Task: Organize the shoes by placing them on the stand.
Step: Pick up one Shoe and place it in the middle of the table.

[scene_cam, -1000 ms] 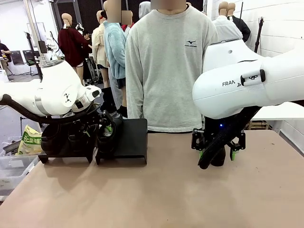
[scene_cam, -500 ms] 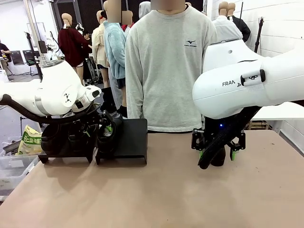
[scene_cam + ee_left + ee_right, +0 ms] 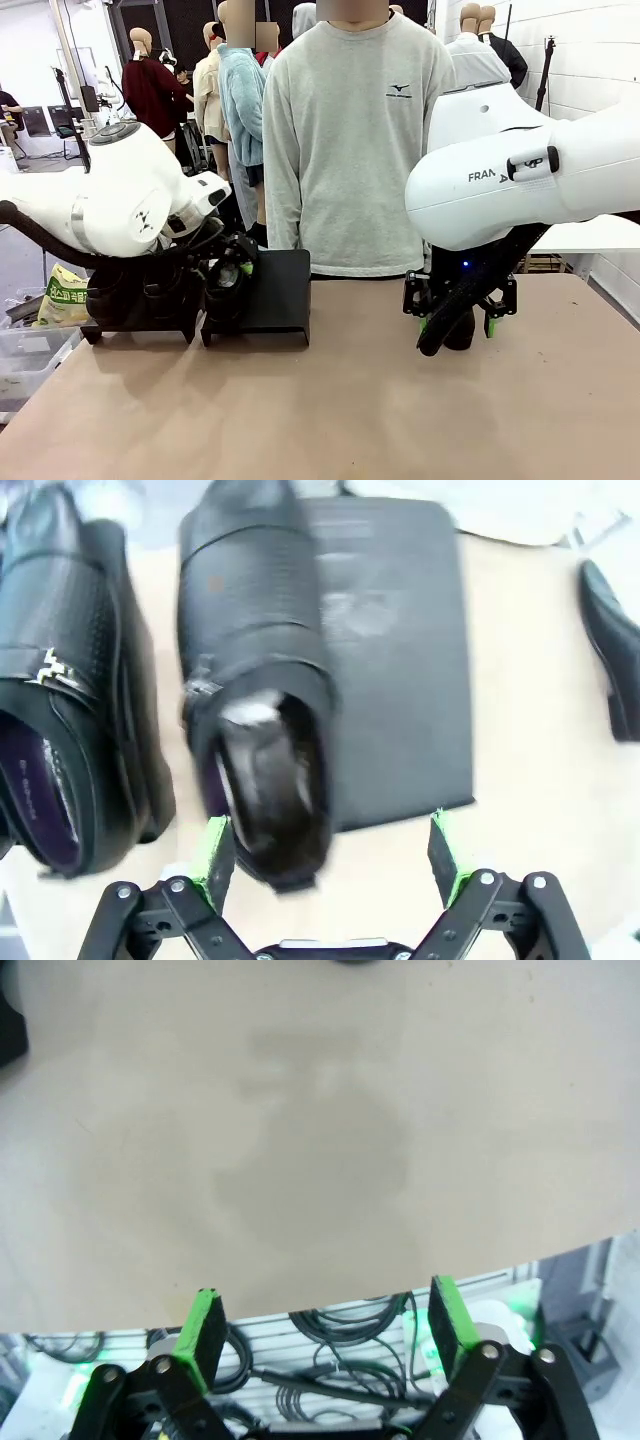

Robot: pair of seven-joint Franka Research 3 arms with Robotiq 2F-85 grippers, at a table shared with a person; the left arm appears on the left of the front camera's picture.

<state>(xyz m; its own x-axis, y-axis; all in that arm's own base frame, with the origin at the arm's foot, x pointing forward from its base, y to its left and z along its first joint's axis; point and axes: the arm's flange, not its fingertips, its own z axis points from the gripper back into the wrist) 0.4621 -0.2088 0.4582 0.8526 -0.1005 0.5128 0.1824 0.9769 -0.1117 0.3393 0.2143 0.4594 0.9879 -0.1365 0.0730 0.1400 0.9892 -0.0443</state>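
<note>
Two black stands sit side by side at the table's left, the left stand (image 3: 140, 325) and the right stand (image 3: 280, 295). A glossy black shoe (image 3: 260, 680) lies on the left half of the right stand (image 3: 400, 650). My left gripper (image 3: 330, 855) hovers open just over that shoe's heel, with nothing between its fingers; it is also in the front view (image 3: 232, 272). A buckled shoe (image 3: 70, 680) with purple lining rests beside it. Another shoe (image 3: 610, 650) lies on the bare table, near my right gripper (image 3: 460, 322). The right gripper (image 3: 320, 1325) is open and empty over the tabletop.
A person in a grey sweatshirt (image 3: 350, 140) stands at the far edge, hands out of sight. The table's (image 3: 330, 410) middle and front are bare. Cables (image 3: 330, 1360) hang below the table edge under my right gripper. A clear bin (image 3: 25, 360) sits off the left edge.
My left arm has lifted and swung slightly right above the stands. The shoes and the right arm have stayed put.
</note>
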